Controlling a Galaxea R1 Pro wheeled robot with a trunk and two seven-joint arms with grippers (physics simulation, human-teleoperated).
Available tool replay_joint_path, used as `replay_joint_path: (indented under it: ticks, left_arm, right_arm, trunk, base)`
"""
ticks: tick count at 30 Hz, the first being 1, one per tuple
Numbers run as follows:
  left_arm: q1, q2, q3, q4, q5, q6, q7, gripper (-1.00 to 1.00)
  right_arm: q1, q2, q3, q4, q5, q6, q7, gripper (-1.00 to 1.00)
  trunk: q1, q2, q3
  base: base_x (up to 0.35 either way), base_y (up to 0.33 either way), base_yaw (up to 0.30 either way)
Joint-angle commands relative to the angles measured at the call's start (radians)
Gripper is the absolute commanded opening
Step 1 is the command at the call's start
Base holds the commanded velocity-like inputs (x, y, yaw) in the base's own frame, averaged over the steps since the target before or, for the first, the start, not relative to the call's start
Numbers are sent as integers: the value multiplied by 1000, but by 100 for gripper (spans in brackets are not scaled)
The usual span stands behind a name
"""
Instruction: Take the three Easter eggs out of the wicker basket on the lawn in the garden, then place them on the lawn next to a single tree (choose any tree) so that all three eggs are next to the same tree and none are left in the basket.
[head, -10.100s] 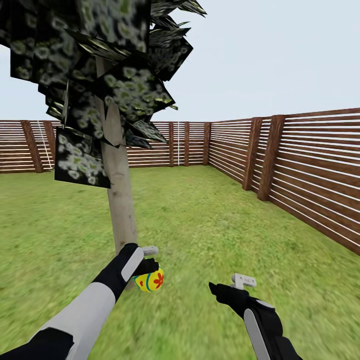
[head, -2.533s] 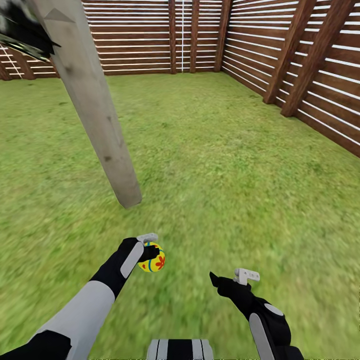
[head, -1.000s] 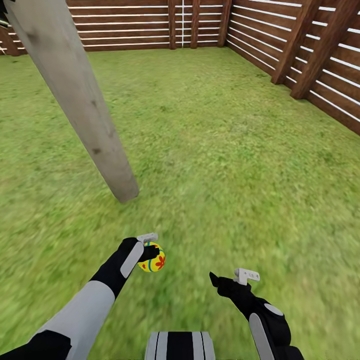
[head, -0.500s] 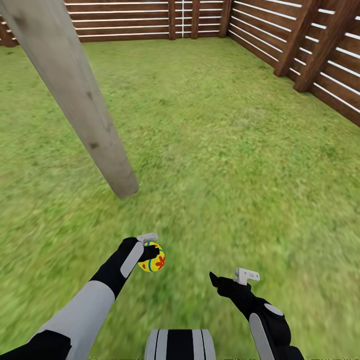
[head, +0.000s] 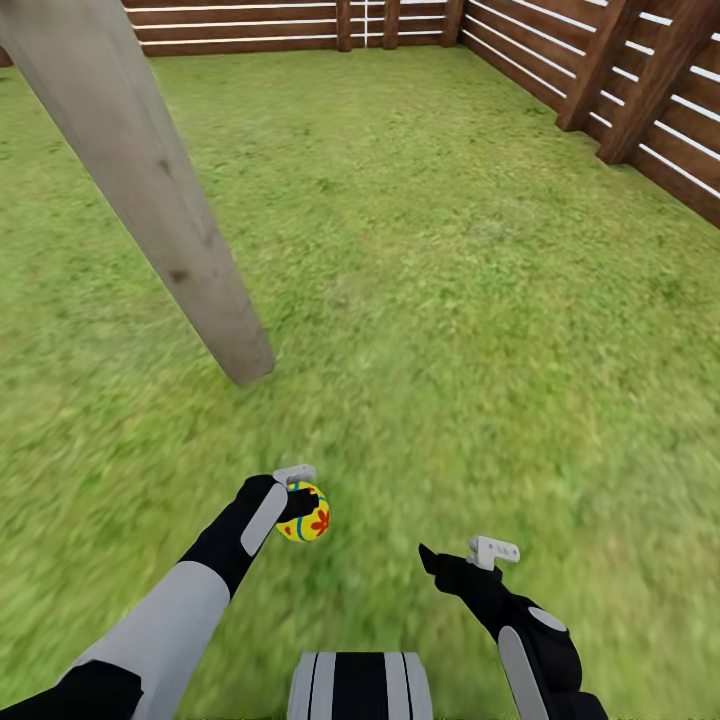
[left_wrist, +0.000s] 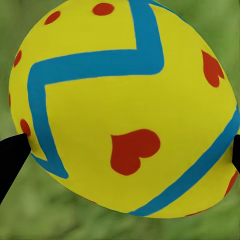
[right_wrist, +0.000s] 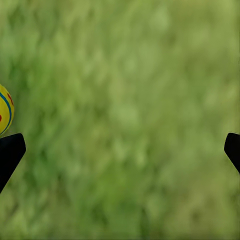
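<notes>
My left gripper (head: 300, 510) is shut on a yellow Easter egg (head: 305, 515) with blue zigzags and red marks, held above the lawn (head: 450, 300) a short way in front of the tree trunk's base (head: 245, 360). Close up, the egg (left_wrist: 125, 105) sits between the two dark fingertips (left_wrist: 10, 155). My right gripper (head: 462, 560) hangs open over the grass, nothing between its fingers; its own camera sees bare lawn (right_wrist: 130, 120) and the egg's edge (right_wrist: 4, 110). The pale grey-beige tree (head: 140, 170) slants up to the left. The wicker basket is out of view.
A brown slatted wooden fence (head: 640, 100) runs along the right side and the far end (head: 300, 22) of the lawn. Open grass spreads between the trunk and the fence. The top of my base (head: 360, 688) shows at the lower edge.
The head view has tilted further down: fence and trunk base have slid up in the picture. Both arms and the held egg keep their pose.
</notes>
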Motion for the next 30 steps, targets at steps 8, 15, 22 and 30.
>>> replay_joint_path:
  ticks: [8, 15, 22, 30]
  left_arm:
    - [0, 1, -3, -1, 10, 1, 10, -100]
    - [0, 1, -3, -1, 10, 1, 10, -100]
    - [0, 1, -3, -1, 10, 1, 10, -100]
    - [0, 1, -3, -1, 10, 1, 10, -100]
  right_arm:
    - [0, 0, -1, -1, -5, 5, -2, 100]
    - [0, 0, -1, -1, -5, 5, -2, 100]
    - [0, 0, -1, -1, -5, 5, -2, 100]
    - [0, 0, -1, -1, -6, 5, -2, 100]
  trunk:
    - [2, -1, -20]
    - [2, -2, -24]
    - [2, -2, -24]
    - [2, -2, -24]
  base:
    - [0, 0, 0]
    - [0, 0, 0]
    - [0, 0, 0]
    - [0, 0, 0]
